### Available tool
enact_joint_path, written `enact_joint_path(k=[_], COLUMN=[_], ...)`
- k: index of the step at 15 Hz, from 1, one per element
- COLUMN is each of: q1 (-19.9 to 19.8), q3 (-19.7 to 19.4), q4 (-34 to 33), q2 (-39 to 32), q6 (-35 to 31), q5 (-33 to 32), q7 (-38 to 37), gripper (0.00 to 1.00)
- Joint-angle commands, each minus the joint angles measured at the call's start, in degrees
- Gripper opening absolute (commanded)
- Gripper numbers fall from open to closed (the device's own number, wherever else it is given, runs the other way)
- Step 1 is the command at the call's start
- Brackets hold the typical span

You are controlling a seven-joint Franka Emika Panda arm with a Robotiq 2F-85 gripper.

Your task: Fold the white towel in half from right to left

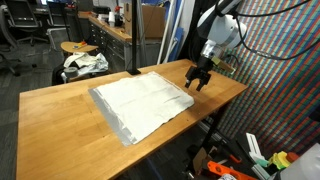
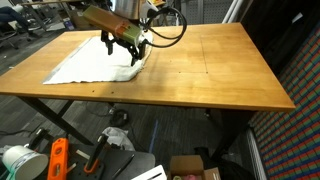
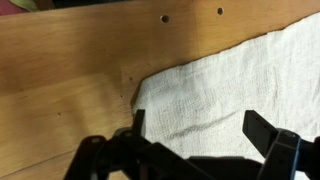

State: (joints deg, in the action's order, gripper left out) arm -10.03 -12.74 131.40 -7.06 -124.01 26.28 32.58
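On the bench (image 1: 60,110): claw (image 1: 197,82) at white towel's (image 1: 143,105) corner

White towel lies flat and fully spread in both exterior views. Claw stands at its far right corner, fingers apart, nothing between them. Wrist view: towel edge (image 3: 230,90) lies under the claw (image 3: 197,125), bare wood to the left. Cloth contact: cannot tell.

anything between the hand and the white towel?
Nothing. In the wrist view the open hand hangs over a corner of the white towel; only cloth and bare table show beneath it.
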Motion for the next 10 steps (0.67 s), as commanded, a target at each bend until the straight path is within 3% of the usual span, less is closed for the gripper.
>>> enact_joint_path(k=[1,10], q1=[-2.48,-5.84], q3=[1.97,5.12], q4=[-4.03,-8.37], q2=[-4.51,-11.49], q6=[0.58,0.8], q5=[2.69,2.03], q7=[3.22,3.74], gripper=[1.0,1.0])
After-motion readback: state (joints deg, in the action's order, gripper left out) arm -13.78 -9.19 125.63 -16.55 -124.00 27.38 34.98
